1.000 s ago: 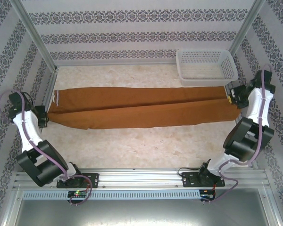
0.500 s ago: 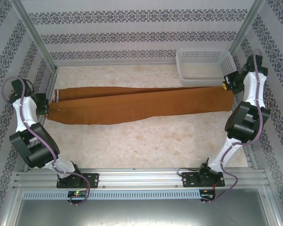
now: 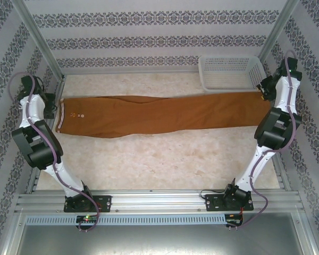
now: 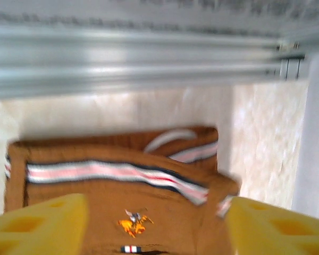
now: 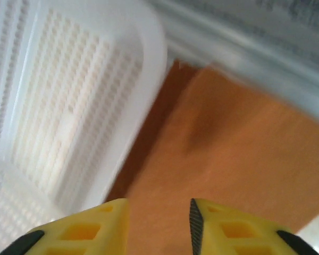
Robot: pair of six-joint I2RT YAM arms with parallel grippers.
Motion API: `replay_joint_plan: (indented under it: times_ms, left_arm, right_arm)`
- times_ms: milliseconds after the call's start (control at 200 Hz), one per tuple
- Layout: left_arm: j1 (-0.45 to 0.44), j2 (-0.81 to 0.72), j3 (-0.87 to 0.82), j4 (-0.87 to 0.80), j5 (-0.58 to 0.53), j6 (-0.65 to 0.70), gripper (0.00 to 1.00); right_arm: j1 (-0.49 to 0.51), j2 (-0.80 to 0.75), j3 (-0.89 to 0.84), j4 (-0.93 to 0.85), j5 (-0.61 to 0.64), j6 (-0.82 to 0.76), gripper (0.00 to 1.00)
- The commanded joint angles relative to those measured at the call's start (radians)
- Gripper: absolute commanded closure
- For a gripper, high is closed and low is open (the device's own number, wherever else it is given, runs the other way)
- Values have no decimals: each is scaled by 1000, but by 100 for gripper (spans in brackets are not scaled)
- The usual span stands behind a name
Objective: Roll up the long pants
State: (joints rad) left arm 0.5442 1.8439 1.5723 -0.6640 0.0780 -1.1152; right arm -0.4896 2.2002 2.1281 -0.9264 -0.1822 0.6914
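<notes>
L gripper (image 4: 157, 212) spread wide over waistband (image 4: 111, 172); R gripper (image 5: 159, 212) narrower, empty, over leg ends (image 5: 239, 159). Pants (image 3: 159, 114) flat, stretched full length across table (image 3: 165, 159) toward back, prob. laid straight to roll from one end.

The long pants (image 3: 159, 114) are rust-brown, unrolled and laid flat in one long band, legs together, across the far half of the worktop (image 3: 165, 164). The waistband (image 4: 111, 172), lined with a white, red and dark striped tape, lies at the left edge, with a small orange embroidered emblem (image 4: 134, 223) just below it. The leg ends (image 5: 228, 149) reach the right edge near the far right corner.
</notes>
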Motion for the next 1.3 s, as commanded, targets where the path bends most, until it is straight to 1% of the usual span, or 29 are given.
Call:
replay_joint_plan:
  times_ms: [0,60,65,70,80,90,120,145,185,195,215,220,235,245,265,275,290,295,300,345,355,430,500,560,699,884,1074,1164,1294]
  left_arm:
    - [10,-4,39,-2,-96,7,0]
    - [10,-17,34,-11,-90,10,0]
    - [10,-18,33,-12,-90,9,0]
    - [10,-19,33,-13,-90,10,1]
    - [10,-22,30,-14,-89,11,2]
    - [10,-26,28,-14,-89,12,4]
    - [10,-38,19,-16,-86,15,10]
    - [10,-49,12,-15,-83,15,17]
    - [9,-67,-9,-13,-76,15,29]
    - [9,-73,-15,-13,-72,15,34]
    - [10,-82,-29,-10,-65,15,48]
    - [10,-85,-32,-9,-63,15,50]
    - [9,-95,-45,-5,-55,15,62]
    - [8,-101,-52,-5,-51,15,68]
    - [6,-115,-70,2,-42,16,86]
    - [6,-121,-82,6,-38,16,93]
    - [4,-131,-100,15,-29,15,100]
    - [2,-136,-105,18,-26,16,100]
    - [1,-139,-111,22,-22,17,100]
    - [-7,-170,-169,63,6,17,100]
    - [-10,-177,-185,72,12,16,100]
    - [-46,-216,-282,128,24,-1,100]
    - [-91,-216,-335,151,19,-6,100]
    - [-128,-186,-349,155,25,-1,100]
    - [-200,-90,-333,163,6,13,100]
    - [-217,33,-272,126,-27,34,100]
    - [-214,150,-184,-32,-76,63,100]
    - [-215,173,-167,-112,-108,52,100]
    - [-208,163,-168,-170,-165,68,100]
  right_arm:
    - [-3,38,87,18,74,-78,57]
    - [6,22,91,15,105,-105,56]
    - [7,19,91,17,108,-108,54]
    - [8,17,90,19,111,-110,51]
    - [9,12,88,20,116,-115,41]
    - [11,7,87,21,122,-119,33]
    - [15,-7,84,24,136,-134,23]
    - [18,-17,86,22,143,-146,20]
    - [21,-35,85,17,150,-161,20]
    - [21,-41,82,15,149,-163,20]
    - [23,-52,76,12,142,-165,21]
    - [23,-54,76,12,138,-165,21]
    - [23,-63,64,13,126,-167,24]
    - [23,-69,56,14,115,-168,26]
    - [24,-89,35,18,95,-170,30]
    - [25,-96,23,24,85,-170,35]
    - [27,-108,7,32,70,-170,44]
    - [26,-112,-1,34,68,-170,49]
    - [28,-115,-8,36,63,-170,51]
    - [41,-146,-60,43,49,-173,95]
    - [46,-151,-76,43,49,-176,100]
    - [82,-183,-167,52,53,-210,100]
    - [111,-188,-230,59,37,-228,100]
    - [133,-186,-274,64,17,-241,100]
    - [196,-164,-337,71,27,-278,100]
    - [229,-130,-386,98,30,-300,100]
    - [233,-100,-392,88,45,-320,100]
    - [237,-86,-389,78,61,-325,100]
    - [246,-69,-394,55,81,-331,100]
